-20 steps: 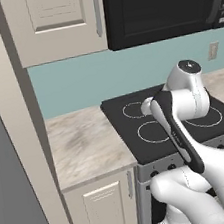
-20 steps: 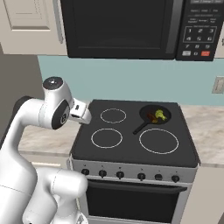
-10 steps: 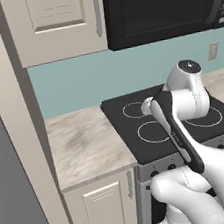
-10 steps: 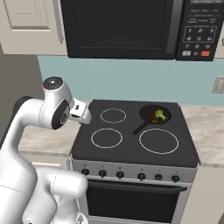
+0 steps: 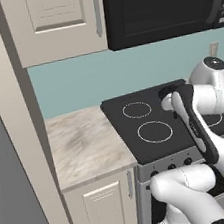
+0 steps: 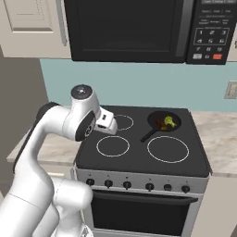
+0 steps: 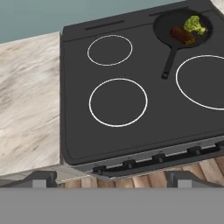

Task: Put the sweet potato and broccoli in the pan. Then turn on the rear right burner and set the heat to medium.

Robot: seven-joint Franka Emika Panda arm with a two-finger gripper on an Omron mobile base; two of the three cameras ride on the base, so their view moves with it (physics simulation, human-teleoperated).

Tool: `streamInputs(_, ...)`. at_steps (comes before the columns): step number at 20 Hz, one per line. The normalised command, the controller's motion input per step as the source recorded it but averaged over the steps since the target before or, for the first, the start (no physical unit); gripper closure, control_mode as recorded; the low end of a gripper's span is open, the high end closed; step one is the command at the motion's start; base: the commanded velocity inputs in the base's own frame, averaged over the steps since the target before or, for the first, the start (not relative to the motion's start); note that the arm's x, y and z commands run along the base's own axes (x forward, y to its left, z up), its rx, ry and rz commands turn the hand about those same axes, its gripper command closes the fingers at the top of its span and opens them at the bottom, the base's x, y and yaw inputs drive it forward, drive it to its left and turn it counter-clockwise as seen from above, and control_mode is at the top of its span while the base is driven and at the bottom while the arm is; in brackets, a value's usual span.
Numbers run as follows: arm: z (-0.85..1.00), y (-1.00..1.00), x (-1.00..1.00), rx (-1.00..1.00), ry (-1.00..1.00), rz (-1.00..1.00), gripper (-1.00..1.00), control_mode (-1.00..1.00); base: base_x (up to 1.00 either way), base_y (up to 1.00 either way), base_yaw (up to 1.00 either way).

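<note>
Small round black skillet (image 6: 164, 122) at the black glass cooktop's (image 7: 131, 131) rear right; reddish-brown sweet potato (image 7: 181, 35) and yellow-green broccoli (image 7: 195, 24) inside it. Pincer (image 7: 109, 178) spread wide, empty, over the front left corner.

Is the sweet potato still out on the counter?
No, the sweet potato lies inside the pan beside the broccoli on the cooktop.

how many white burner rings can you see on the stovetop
3 rings in the hand view: a small rear left ring, a front left ring, and a large front right ring cut by the frame edge. The pan covers the rear right burner, so any ring there is hidden.
</note>
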Motion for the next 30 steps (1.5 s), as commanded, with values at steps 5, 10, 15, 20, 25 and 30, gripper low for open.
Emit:
streamInputs(5,-0.01,-0.9,-0.22,0.09,-0.1,0.0,-1.0,-1.0,0.0,0.0,0.0)
streamInputs(10,-0.13,-0.52,-0.21,0.11,-0.25,-0.02,-1.0,-1.0,0.0,0.0,0.0)
streamInputs(15,-0.42,-0.41,-0.46,0.19,-0.42,-0.01,-1.0,-1.0,0.0,0.0,0.0)
streamInputs(20,-0.42,-0.07,-0.63,0.1,-0.57,0.0,-1.0,-1.0,0.0,0.0,0.0)
streamInputs(25,-0.62,-0.13,-0.3,0.03,-0.46,0.0,-1.0,-1.0,0.0,0.0,0.0)
streamInputs(30,-0.28,0.0,0.03,0.0,-0.12,-0.04,-1.0,-1.0,0.0,0.0,0.0)
